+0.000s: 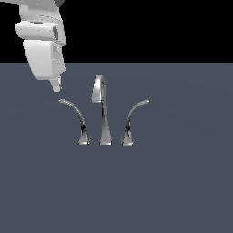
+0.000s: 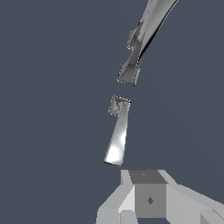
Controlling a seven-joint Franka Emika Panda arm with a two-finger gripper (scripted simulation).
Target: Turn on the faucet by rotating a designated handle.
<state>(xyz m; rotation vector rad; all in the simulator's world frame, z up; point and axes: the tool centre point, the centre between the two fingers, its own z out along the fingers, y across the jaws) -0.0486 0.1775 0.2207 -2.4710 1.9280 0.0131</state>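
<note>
Levers number two (image 1: 75,116) (image 1: 133,116), spout (image 1: 103,113) one.

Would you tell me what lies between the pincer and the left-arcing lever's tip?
Nothing: the exterior view shows a bare gap between the pincer and the lever.

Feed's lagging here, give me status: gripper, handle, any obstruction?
Gripper above the handle's tip, not touching; open or shut, cannot tell. Handle untouched, arcing toward the exterior view's left. Spout and other lever stand apart, nothing blocking.
</note>
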